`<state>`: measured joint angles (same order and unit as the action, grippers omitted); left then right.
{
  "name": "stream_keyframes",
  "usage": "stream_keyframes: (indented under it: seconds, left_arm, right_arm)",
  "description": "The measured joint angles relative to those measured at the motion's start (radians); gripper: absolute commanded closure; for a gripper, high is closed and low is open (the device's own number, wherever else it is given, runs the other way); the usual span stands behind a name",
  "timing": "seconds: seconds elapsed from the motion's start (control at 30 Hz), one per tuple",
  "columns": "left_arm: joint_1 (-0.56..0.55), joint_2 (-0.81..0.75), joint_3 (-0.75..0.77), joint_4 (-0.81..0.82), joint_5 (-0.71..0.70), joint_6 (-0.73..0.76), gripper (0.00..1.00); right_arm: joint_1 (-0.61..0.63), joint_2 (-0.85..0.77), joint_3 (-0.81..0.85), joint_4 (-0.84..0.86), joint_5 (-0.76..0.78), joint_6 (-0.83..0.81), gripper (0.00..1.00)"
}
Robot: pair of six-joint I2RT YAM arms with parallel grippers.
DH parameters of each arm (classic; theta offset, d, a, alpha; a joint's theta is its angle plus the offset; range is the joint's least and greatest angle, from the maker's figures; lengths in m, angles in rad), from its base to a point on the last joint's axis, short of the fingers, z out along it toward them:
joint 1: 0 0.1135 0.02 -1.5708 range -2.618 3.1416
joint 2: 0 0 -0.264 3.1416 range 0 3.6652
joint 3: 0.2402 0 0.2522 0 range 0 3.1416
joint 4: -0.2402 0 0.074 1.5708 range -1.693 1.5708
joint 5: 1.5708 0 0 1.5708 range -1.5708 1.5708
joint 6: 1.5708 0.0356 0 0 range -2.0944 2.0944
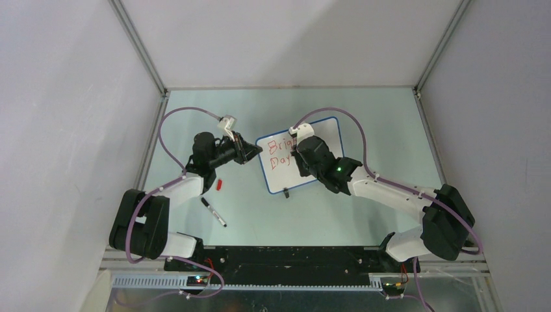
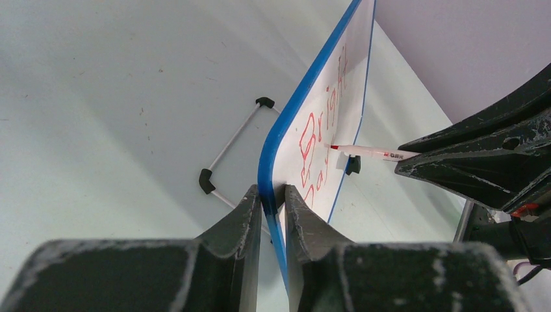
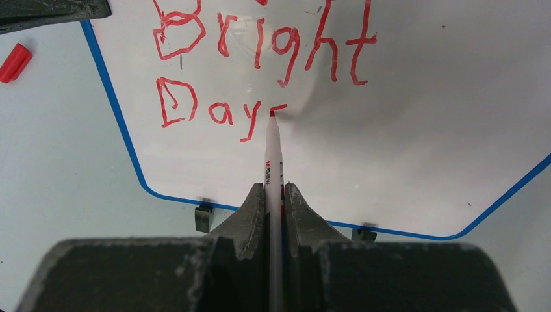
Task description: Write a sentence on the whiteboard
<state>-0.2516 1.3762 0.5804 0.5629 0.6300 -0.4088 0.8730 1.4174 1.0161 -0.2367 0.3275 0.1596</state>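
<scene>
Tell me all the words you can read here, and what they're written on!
"Bright": red handwriting, top line on the whiteboard.
"Day", followed by a short unfinished stroke at the pen tip: second line on the same board.
Print on the barrel of the red marker: too small and blurred to read.

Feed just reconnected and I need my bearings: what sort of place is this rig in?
Probably an enclosed robot test cell in a lab: plain pale panel walls on aluminium frame posts, a pale-green tabletop, and a black mounting rail at the near edge.
</scene>
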Motion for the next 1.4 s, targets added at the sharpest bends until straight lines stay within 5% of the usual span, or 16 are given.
stream_keyframes:
  seconds: [1.4]
  left_arm:
    - [0.000, -0.003, 0.000, -0.004, 0.000, 0.001, 0.80]
  right_arm:
    - [0.002, 0.000, 0.000, -0.043, 0.016, 0.005, 1.00]
